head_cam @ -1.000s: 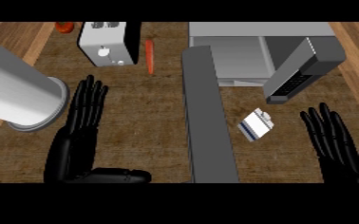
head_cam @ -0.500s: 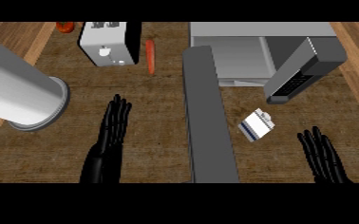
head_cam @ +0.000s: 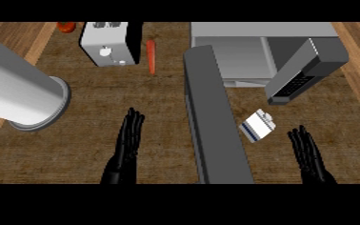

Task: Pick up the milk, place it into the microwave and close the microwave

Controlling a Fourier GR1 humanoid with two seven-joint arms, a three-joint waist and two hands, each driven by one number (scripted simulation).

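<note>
The milk (head_cam: 257, 125) is a small white carton with a blue stripe, lying on the wooden counter right of the open microwave door (head_cam: 213, 114). The microwave (head_cam: 264, 52) stands at the upper right, its cavity open. My right hand (head_cam: 307, 155) is open at the lower right, fingers straight, a short way right of and below the milk, apart from it. At the lower left, my left hand (head_cam: 126, 145) is also open, fingers pointing up, left of the door. Neither hand holds anything.
A large grey cylinder (head_cam: 28, 97) lies at the left edge. A white toaster (head_cam: 107, 44) stands at the upper left with an orange carrot (head_cam: 150, 56) beside it. A red object (head_cam: 66, 26) shows at the top left. A dark angled panel (head_cam: 306, 71) juts right of the microwave.
Both hands have dropped toward the lower edge and turned edge-on, the left shifting right toward the door. The milk has not moved, but the door's near end has swung a little to the right.
</note>
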